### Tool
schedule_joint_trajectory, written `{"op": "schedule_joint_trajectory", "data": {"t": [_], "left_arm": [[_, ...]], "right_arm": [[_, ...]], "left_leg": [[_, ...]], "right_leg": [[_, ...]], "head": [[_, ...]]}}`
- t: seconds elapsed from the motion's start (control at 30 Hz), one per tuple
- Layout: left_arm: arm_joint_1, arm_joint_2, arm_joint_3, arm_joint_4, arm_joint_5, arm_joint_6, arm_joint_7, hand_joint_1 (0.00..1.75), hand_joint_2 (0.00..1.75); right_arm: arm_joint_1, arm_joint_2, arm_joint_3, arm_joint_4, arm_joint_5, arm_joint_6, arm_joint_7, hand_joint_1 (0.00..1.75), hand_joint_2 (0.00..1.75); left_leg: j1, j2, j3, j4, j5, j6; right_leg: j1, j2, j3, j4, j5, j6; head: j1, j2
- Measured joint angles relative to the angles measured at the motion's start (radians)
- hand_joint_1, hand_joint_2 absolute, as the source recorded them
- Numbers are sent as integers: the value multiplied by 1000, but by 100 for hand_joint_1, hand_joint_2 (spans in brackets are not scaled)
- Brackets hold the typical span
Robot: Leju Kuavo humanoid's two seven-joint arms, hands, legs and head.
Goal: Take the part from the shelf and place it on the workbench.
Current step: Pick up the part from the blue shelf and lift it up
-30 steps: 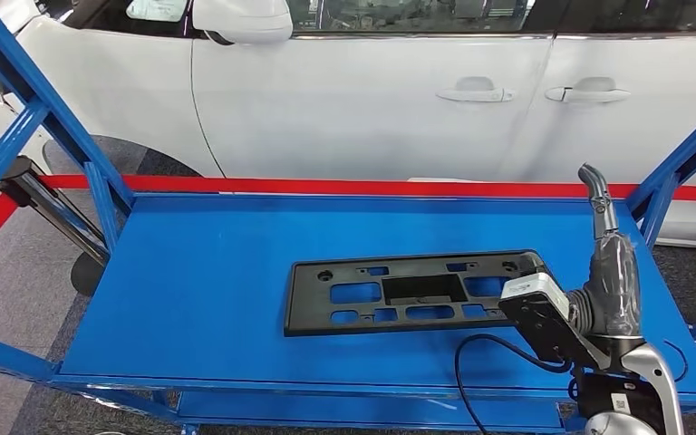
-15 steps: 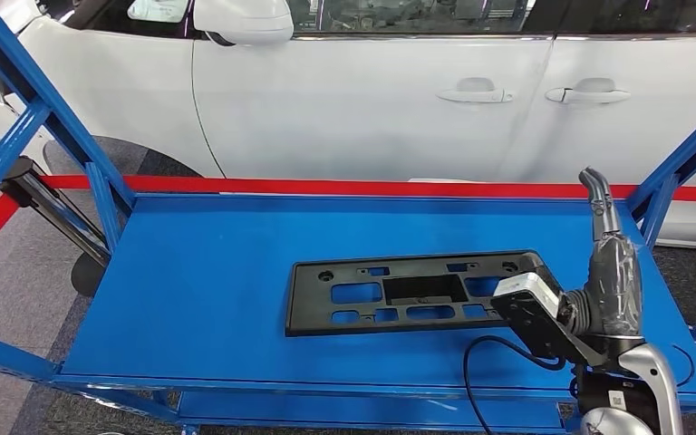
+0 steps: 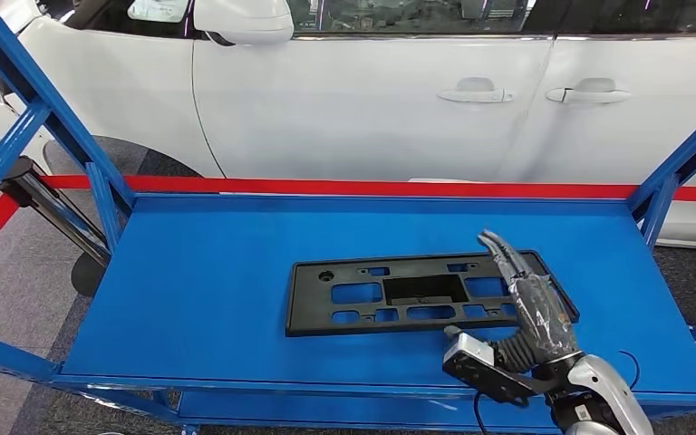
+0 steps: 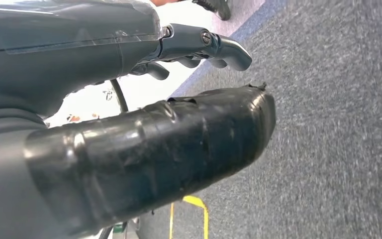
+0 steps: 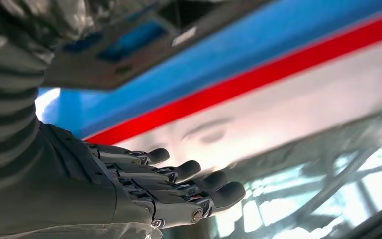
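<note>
Fingers (image 5: pixel 189 181) on my right hand (image 3: pixel 530 304) are stretched out flat and apart, holding nothing, reaching over the right end of the part (image 3: pixel 417 292); from the head view I cannot tell whether they touch it. My left hand (image 4: pixel 129 124) hangs down by the grey floor (image 4: pixel 338 124), fingers loosely curled around nothing that I can see. The part, a long black plastic plate with cut-outs, lies flat on the blue shelf (image 3: pixel 199 290), right of its middle and toward the near edge. Beyond the shelf's far side run a red stripe (image 3: pixel 326 187) and a white car (image 3: pixel 372 100). By my judgement the task has barely begun: the part is not yet gripped, and lifting it, carrying it to the workbench and setting it down all remain.
</note>
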Motion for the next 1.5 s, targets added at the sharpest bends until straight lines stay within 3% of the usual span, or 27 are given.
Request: {"op": "schedule_joint_trajectory", "data": {"t": [0.2, 0.53, 0.97, 1.13, 1.5], "left_arm": [[0, 16, 2, 0, 0, 5, -6, 0, 0], [-1, 19, 26, 1, 0, 7, -7, 0, 0], [-2, 21, 26, 1, 0, 5, -8, 0, 0], [-2, 22, 26, 1, 0, 2, -10, 0, 0], [-10, 34, 25, 5, 0, -4, -21, 0, 0]], "right_arm": [[39, -111, 47, 25, -70, -32, -34, 0, 175], [70, -170, 75, 29, -75, -61, -61, 0, 175], [56, -174, 104, 67, 4, -108, -28, 0, 175], [42, -172, 107, 81, 35, -102, 22, 0, 175], [-116, -120, 85, 277, 148, -52, 117, 0, 175]], "left_leg": [[0, 0, 0, 0, -1, 0], [0, 0, 0, 0, -1, 1], [0, 0, 0, 0, -1, 1], [0, 0, 0, 0, -1, 1], [0, 0, 1, 1, -1, 1]], "right_leg": [[0, 0, 0, 0, 0, 0], [0, 0, 0, 0, 0, 0], [0, 0, 0, 0, 0, 0], [0, 0, 0, 0, 0, 0], [0, 0, 1, 0, 0, 0]], "head": [[0, 0], [0, 0], [0, 0], [0, 0], [0, 0]]}}
